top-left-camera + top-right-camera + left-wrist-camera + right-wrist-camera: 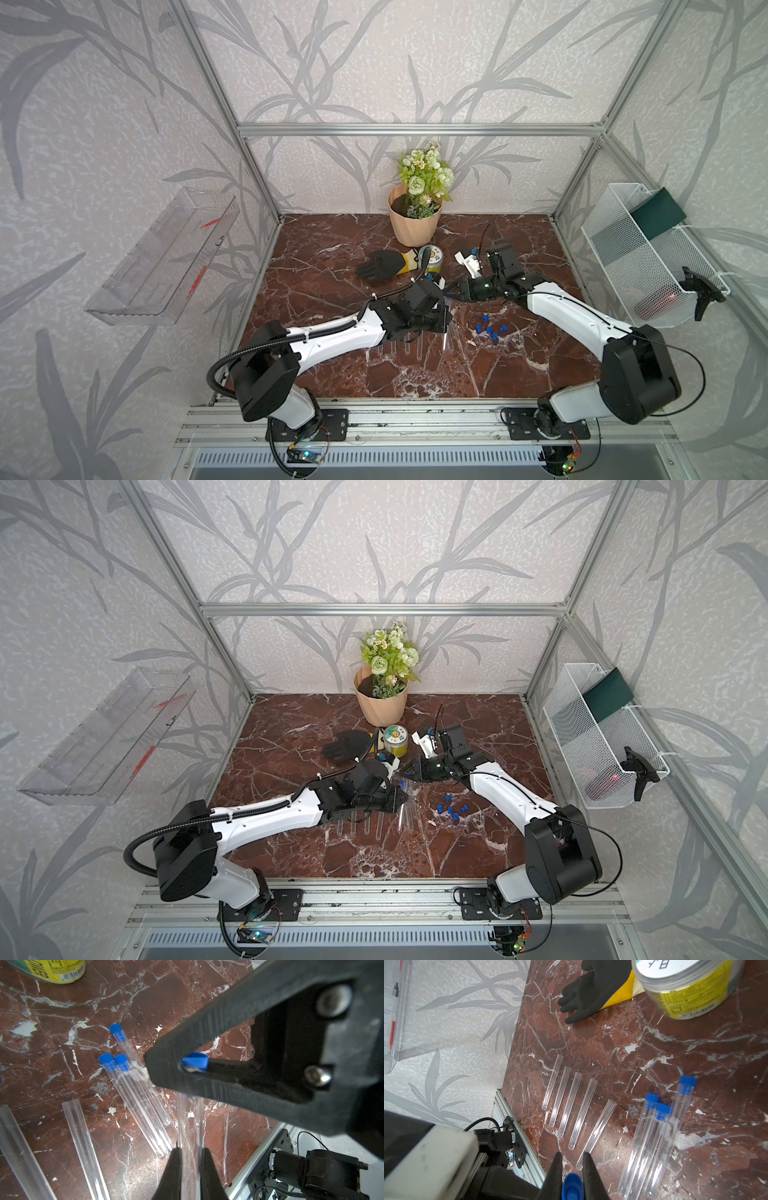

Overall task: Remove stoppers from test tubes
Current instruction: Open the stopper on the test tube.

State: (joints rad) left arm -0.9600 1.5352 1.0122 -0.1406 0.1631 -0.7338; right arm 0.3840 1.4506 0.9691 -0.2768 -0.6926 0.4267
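Near the jar (432,259), a tube (190,1122) is clamped by the left gripper (190,1154), its stopper (195,1061) by the right gripper (572,1156); a straight pull apart seems required.

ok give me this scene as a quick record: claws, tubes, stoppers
left claw: shut on a test tube
right claw: shut on blue stopper at that tube's end
open tubes: five, lying in a row
stoppered tubes: three, lying together
loose stoppers: small cluster on the table
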